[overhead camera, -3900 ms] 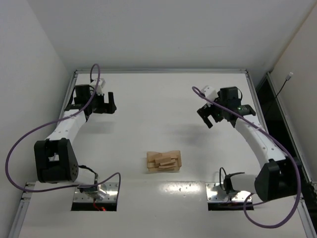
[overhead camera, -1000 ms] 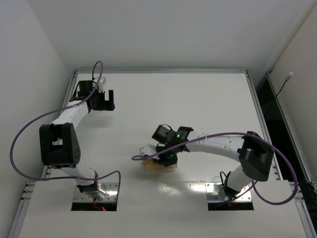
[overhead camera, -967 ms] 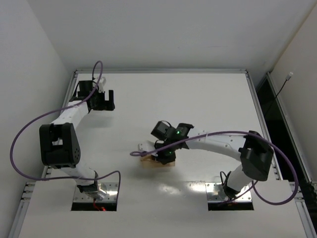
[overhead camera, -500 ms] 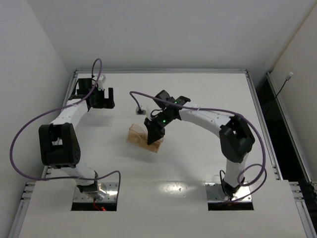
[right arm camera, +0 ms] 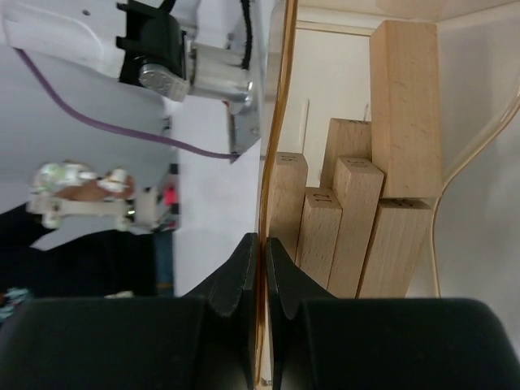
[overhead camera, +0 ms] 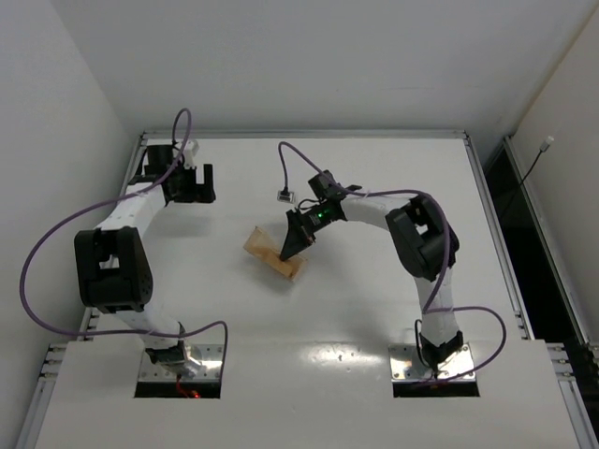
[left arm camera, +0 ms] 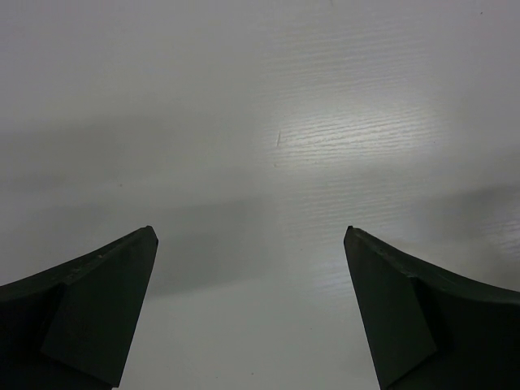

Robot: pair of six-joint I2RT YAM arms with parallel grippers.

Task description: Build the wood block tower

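My right gripper [overhead camera: 292,245] is shut on the thin side wall of a translucent orange tray [overhead camera: 267,253], which hangs tilted over the middle of the table. In the right wrist view the tray wall [right arm camera: 280,122] runs between the closed fingertips of the right gripper [right arm camera: 262,241]. Several tan wood blocks [right arm camera: 357,211] lie packed together inside the tray, on end toward the camera. My left gripper [overhead camera: 194,185] stands open at the far left, away from the tray. The left gripper [left arm camera: 250,236] has only bare white table between its dark fingers [left arm camera: 106,301]. No tower is in view.
A purple cable with a white connector [overhead camera: 284,196] loops above the tray. Metal rails [overhead camera: 304,134] edge the table at the back and sides. White walls stand close behind and on the left. Mounting plates [overhead camera: 180,360] sit at the near edge.
My right arm has carried the tray from the near middle of the table up and to the left, and the tray now hangs tilted. The left arm has barely moved.
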